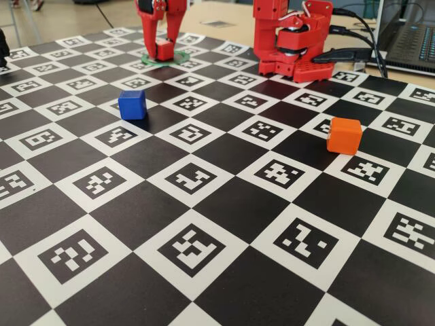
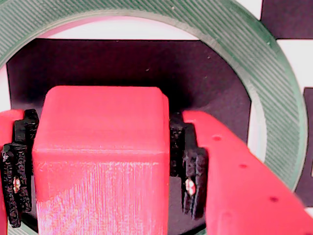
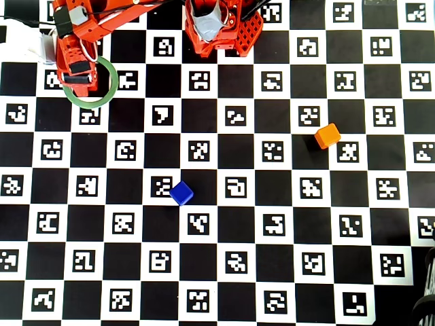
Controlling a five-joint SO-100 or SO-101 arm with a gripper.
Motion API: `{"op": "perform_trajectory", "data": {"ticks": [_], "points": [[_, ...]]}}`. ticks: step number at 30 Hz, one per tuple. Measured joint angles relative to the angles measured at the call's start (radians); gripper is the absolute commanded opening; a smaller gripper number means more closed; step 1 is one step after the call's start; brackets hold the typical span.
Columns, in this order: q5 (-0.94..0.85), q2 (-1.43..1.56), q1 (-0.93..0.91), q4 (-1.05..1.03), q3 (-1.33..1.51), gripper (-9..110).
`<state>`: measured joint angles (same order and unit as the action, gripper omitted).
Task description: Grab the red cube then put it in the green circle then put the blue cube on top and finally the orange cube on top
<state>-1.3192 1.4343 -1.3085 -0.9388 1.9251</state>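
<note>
My gripper (image 2: 105,171) is shut on the red cube (image 2: 100,156), with a black pad pressed against each of its sides. The cube sits low inside the green circle (image 2: 274,83); whether it touches the board I cannot tell. In the fixed view the gripper (image 1: 162,46) holds the red cube (image 1: 164,50) over the green circle (image 1: 178,58) at the back, left of centre. From overhead the arm (image 3: 77,68) covers part of the green circle (image 3: 112,83) and hides the red cube. The blue cube (image 3: 181,193) lies mid-board and the orange cube (image 3: 327,135) to the right, both apart from the gripper.
The arm's red base (image 1: 292,41) stands at the back of the checkered marker board (image 1: 204,224). A laptop (image 1: 411,41) and cables lie at the back right. The blue cube (image 1: 132,104) and orange cube (image 1: 344,135) sit on open board.
</note>
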Motion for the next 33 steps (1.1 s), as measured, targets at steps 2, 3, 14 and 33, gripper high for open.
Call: {"op": "perform_trajectory", "data": {"ticks": [2, 3, 14, 33], "points": [[0.000, 0.000, 0.000, 0.002, 0.002, 8], [0.000, 0.000, 0.000, 0.002, 0.002, 8], [0.000, 0.002, 0.000, 0.003, 0.009, 8], [0.000, 0.002, 0.000, 0.003, 0.014, 23]]}}
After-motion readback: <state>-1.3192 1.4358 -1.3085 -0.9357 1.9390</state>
